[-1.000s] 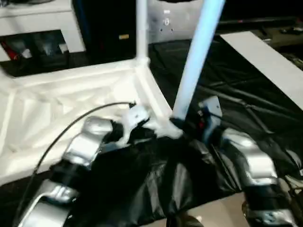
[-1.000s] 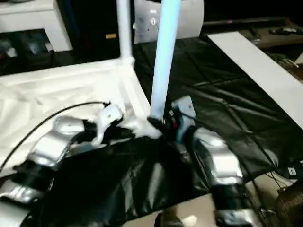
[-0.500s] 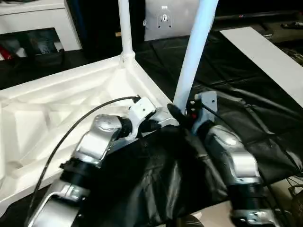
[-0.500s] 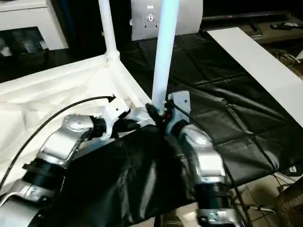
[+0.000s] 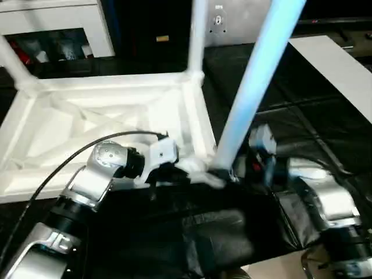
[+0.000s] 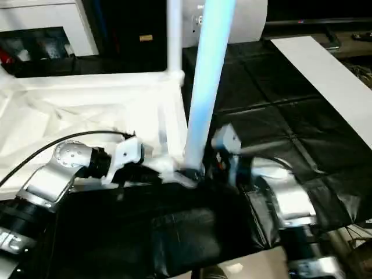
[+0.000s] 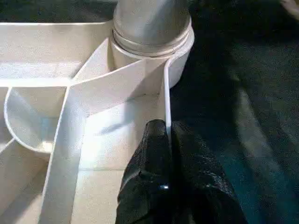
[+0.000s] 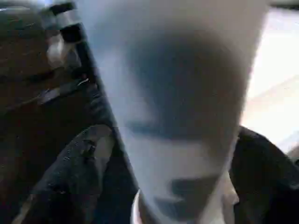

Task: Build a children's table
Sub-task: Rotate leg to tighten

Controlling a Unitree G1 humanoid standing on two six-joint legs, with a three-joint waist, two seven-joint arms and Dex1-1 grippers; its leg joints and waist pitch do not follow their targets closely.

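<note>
Table top (image 5: 110, 125): you see the white plastic top lying upside down on a black sheet (image 5: 302, 122), ribbed underside facing up.
Near leg (image 5: 256, 87): a long white tube stands upright in the corner socket (image 7: 152, 44) closest to the robot, on its right side. It leans slightly in the head views.
Far leg (image 5: 197, 35): a second tube stands in the next corner socket, farther from the robot along the same short edge.
Third leg (image 5: 14, 67): a tube rises from the far left corner.
Left claw (image 7: 163, 154): pressed together on the thin raised rim (image 7: 166, 93) of the top, just beside the near socket. You see one black finger on each side of the rim wall.
Right claw (image 8: 163, 186): spread wide, one black finger (image 8: 70, 177) on each side of the near leg at its base. You cannot tell whether the fingers touch the tube.
White board (image 5: 337, 70): lies flat on the sheet, well apart, to the robot's right.
</note>
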